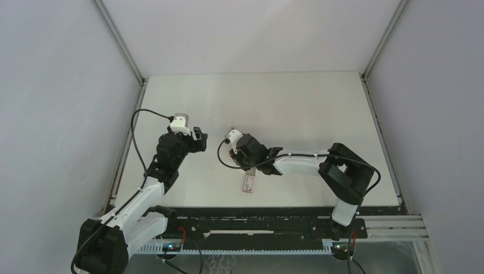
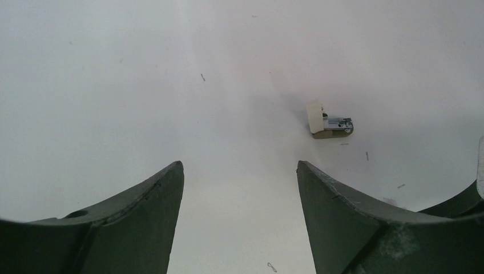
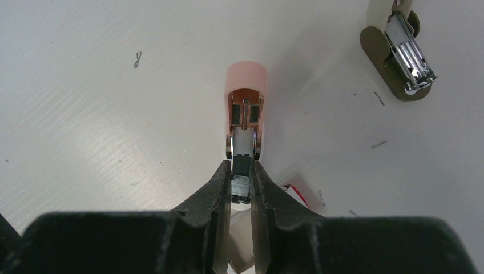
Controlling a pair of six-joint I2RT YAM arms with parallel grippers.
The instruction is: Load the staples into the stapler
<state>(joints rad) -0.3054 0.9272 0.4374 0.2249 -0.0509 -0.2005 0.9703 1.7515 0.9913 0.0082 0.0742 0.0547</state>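
Note left gripper [image 2: 240, 165] spread wide, stapler [image 2: 331, 124] lying to its upper right with long axis across the frame, then right gripper [image 3: 241, 168] (likely the nearer) pinching a grey strip [image 3: 241, 185], staples [image 1: 249, 182] just below it in the top view.

Bright, even light is coming from above, washing the white bench [image 1: 297, 103] nearly to glare in the left wrist view. Soft shadows are lying at its right centre, and the left gripper [image 2: 240, 171] along the bottom is showing slightly out of focus.
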